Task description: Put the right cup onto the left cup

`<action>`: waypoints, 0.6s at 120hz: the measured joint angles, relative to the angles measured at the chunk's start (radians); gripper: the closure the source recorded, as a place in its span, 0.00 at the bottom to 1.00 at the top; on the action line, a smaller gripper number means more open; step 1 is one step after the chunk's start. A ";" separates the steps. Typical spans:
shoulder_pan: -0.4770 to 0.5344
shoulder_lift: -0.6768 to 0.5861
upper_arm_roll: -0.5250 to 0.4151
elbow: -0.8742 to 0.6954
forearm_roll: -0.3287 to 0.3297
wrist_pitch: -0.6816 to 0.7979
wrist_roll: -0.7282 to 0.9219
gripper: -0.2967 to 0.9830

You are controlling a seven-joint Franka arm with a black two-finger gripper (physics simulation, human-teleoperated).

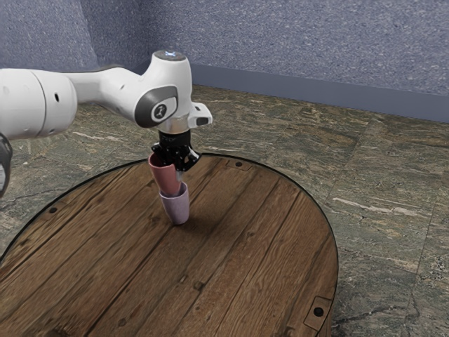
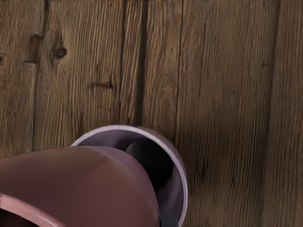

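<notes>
The tapered, reddish-pink cup [image 1: 166, 177] is gripped by its side wall near the rim in the black two-finger gripper [image 1: 177, 166], one fingertip being set against the outside and the other, it is judged, inside the mouth. Such a hold on the wall seems chosen so that the narrow base is left free to go into the pale lilac cup [image 1: 176, 208], which is stood mouth up on the round table of brown wooden planks [image 1: 245, 239]. The pink cup is held slightly tilted, with its lower end at the lilac cup's mouth; whether the two are touching cannot be told. In the wrist view the lilac rim is partly covered by the pink wall, while part of the dark interior is left exposed, so the pink cup is judged to be off-centre. The placing is thus judged to be nearly reached but not finished: the base should be centred and the tilt taken out before the cup is lowered and released. If it were pressed down askew, the rim could be caught and the lilac cup tipped or pushed along.
</notes>
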 joint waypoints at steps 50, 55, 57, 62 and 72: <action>0.000 0.042 -0.001 0.003 -0.012 0.028 0.050 0.60; -0.001 0.042 -0.001 0.003 -0.013 0.029 0.054 0.54; -0.001 0.041 -0.001 0.003 -0.013 0.029 0.056 0.51; -0.002 0.037 -0.001 0.003 -0.013 0.030 0.059 0.46; -0.004 0.013 -0.002 0.003 -0.014 0.028 0.065 0.39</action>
